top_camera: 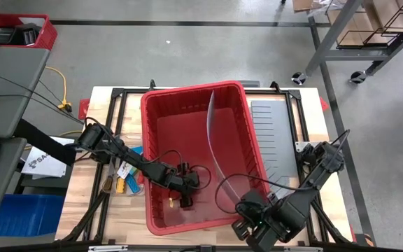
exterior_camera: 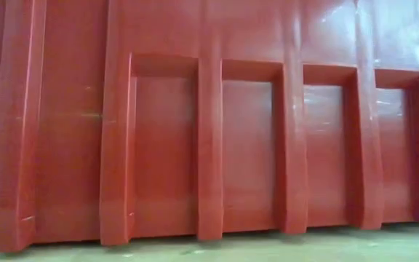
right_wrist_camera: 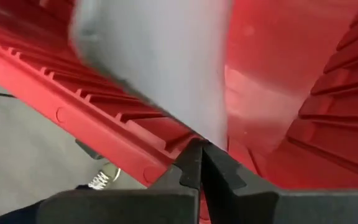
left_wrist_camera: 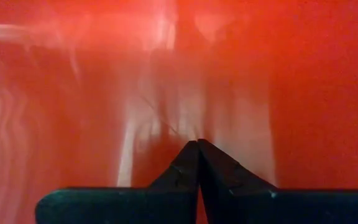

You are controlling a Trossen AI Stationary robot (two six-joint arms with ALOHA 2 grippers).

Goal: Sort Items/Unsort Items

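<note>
My left gripper point(top_camera: 186, 187) is down inside the red bin point(top_camera: 161, 105), near its front-left corner, with its fingers point(left_wrist_camera: 185, 171) pressed together on nothing; the left wrist view shows only bare red plastic ahead of the tips. My right gripper point(top_camera: 247, 225) sits at the bin's front-right corner, just over the rim, fingers point(right_wrist_camera: 194, 165) likewise closed with nothing visibly between them. A thin curved translucent sheet point(top_camera: 212, 133) stands in the bin as a divider and runs toward that right corner; the right wrist view shows it directly beyond the fingertips, but whether I touch it I cannot tell. The bin floor, as far as the high view shows, carries almost nothing: one small yellowish piece point(top_camera: 171, 202) lies just beside my left gripper, though it is too small to identify with confidence. The remaining items point(top_camera: 126, 178), blue, yellow and orange pieces, lie on the wooden table point(top_camera: 103, 98) outside the bin's left wall, under my left arm. A grey panel point(top_camera: 275, 133) lies to the bin's right. Assessment: sorting is barely begun, or unsorting nearly complete; the cluster outside remains to be handled if sorting is intended.
</note>
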